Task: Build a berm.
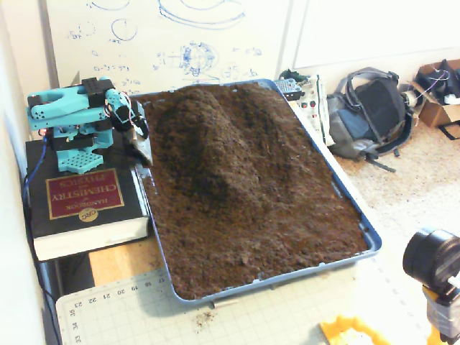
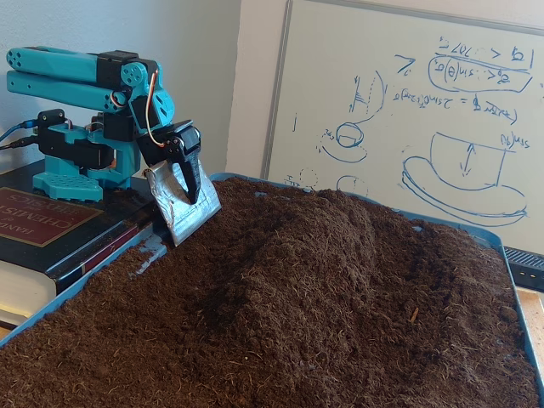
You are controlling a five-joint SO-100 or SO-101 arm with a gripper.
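From my remote seat I judge the soil as loose, crumbly and light per scoop: it will slump and trickle off any steep face, so nothing here can be pinched. It has to be pushed or scooped from the flat areas and heaped onto the ridge with the metal scoop blade [image 2: 181, 206] fixed at the gripper [image 2: 189, 174].

The berm [image 1: 208, 147] sits in the far part of the blue tray [image 1: 374, 241], nearer the arm's side, running lengthwise from the back rim toward the tray's middle. It is a rounded, elongated mound of dark brown fibrous soil, clearly higher than the level soil in the near half; in the low fixed view its crest [image 2: 331, 229] slopes down on both flanks.

The arm is folded back on its base, which stands on a thick chemistry handbook [image 1: 83, 205] beside the tray. The blade's tip rests at the soil's edge by the tray rim. Whether the jaws are spread or pressed together I cannot tell, since the blade covers them
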